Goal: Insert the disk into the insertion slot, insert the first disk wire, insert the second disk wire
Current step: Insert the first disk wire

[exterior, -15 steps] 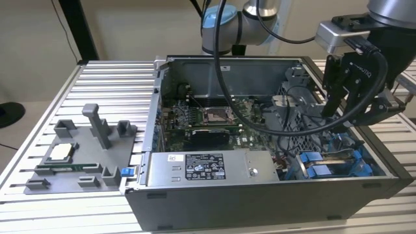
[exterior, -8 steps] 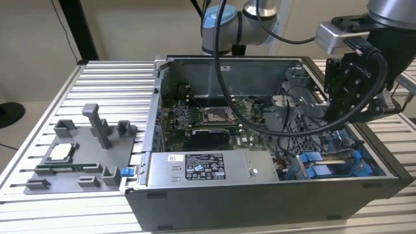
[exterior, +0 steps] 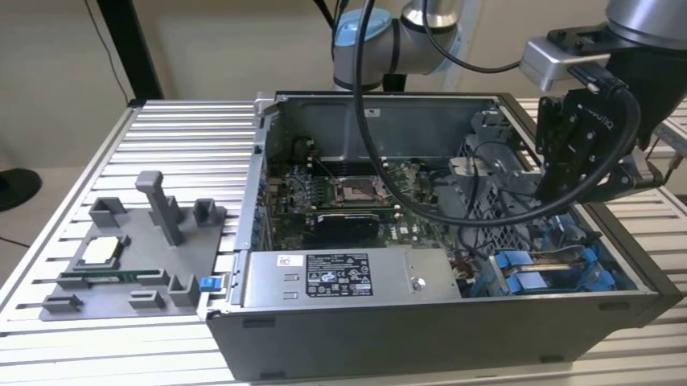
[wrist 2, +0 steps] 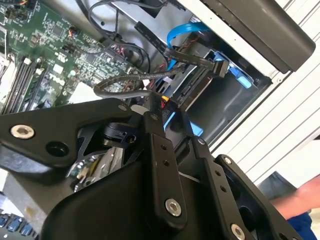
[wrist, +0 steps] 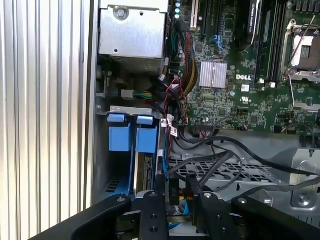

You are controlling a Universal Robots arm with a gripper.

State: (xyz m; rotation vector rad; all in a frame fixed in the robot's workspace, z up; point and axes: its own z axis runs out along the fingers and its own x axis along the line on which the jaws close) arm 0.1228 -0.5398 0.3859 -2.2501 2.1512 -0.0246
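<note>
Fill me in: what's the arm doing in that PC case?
The robot arm's pincer hangs inside the open computer case, at the exterior view's right, beside the motherboard. It is beside the insertion slot, where blue plastic pieces show. Loose black cables lie close to the pincer. I cannot tell whether the slot is already filled or whether a wire is being handled.

Beige wall (exterior: 215, 48) behind; ribbed alu table (exterior: 172, 137); black post (exterior: 128, 48) at back.
</note>
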